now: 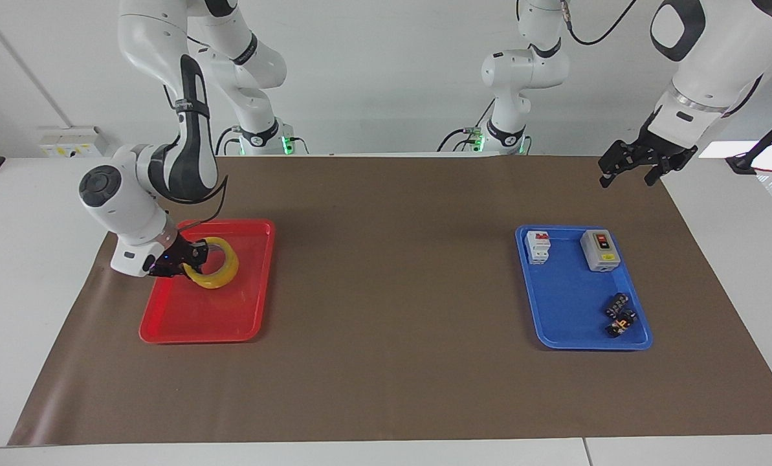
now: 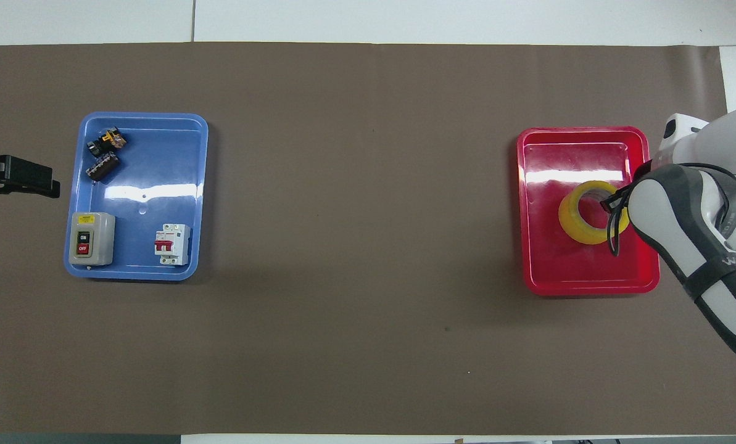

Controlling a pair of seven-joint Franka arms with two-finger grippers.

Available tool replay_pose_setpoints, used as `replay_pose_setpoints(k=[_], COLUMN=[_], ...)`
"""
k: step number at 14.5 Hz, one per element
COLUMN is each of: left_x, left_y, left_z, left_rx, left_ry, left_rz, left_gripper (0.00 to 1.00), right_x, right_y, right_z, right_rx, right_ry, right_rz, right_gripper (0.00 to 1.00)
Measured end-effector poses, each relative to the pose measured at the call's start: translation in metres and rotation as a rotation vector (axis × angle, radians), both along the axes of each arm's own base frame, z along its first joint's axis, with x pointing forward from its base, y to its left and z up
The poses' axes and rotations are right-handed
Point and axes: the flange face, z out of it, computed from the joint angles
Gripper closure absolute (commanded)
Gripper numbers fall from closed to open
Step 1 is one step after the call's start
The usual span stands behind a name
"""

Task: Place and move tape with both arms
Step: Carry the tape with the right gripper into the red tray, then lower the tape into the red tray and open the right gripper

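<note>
Right hand pinches the glossy yellow tape ring (seemingly tilted) over the red tray; left hand spread.

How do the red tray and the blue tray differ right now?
The red tray holds only the tape, gripped by the right gripper; the blue tray holds several small electrical parts, with no gripper over it. They sit toward different arms' ends. Both are shallow and rectangular.

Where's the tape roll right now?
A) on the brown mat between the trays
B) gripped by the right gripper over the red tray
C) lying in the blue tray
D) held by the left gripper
B: the right gripper is shut on the yellow tape roll, which sits tilted over the red tray.
</note>
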Motion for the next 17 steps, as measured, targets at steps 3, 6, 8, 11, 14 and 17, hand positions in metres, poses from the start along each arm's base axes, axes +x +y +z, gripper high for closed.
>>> replay_pose_setpoints(k=[3,6,8,11,14,17], left_x=[0.0,0.0,0.0,0.0,0.0,0.0], left_y=[0.0,0.0,0.0,0.0,0.0,0.0], left_z=[0.0,0.0,0.0,0.0,0.0,0.0], left_rx=[0.0,0.0,0.0,0.0,0.0,0.0], left_ry=[0.0,0.0,0.0,0.0,0.0,0.0], left_rz=[0.0,0.0,0.0,0.0,0.0,0.0], left_gripper=[0.0,0.0,0.0,0.0,0.0,0.0], right_x=[-0.002,-0.006,-0.008,-0.01,-0.008,-0.004], right_y=[0.005,0.008,0.008,0.01,0.02,0.027], right_z=[-0.006,-0.019,-0.023,-0.024,-0.02,-0.006], right_rx=[-0.009,-0.018,-0.019,-0.019,-0.019,-0.02], right_ry=[-0.061,-0.119,-0.122,-0.127,-0.137,-0.152], right_rz=[0.006,0.009,0.008,0.001,-0.014,-0.122], right_gripper=[1.0,1.0,1.0,0.0,0.0,0.0])
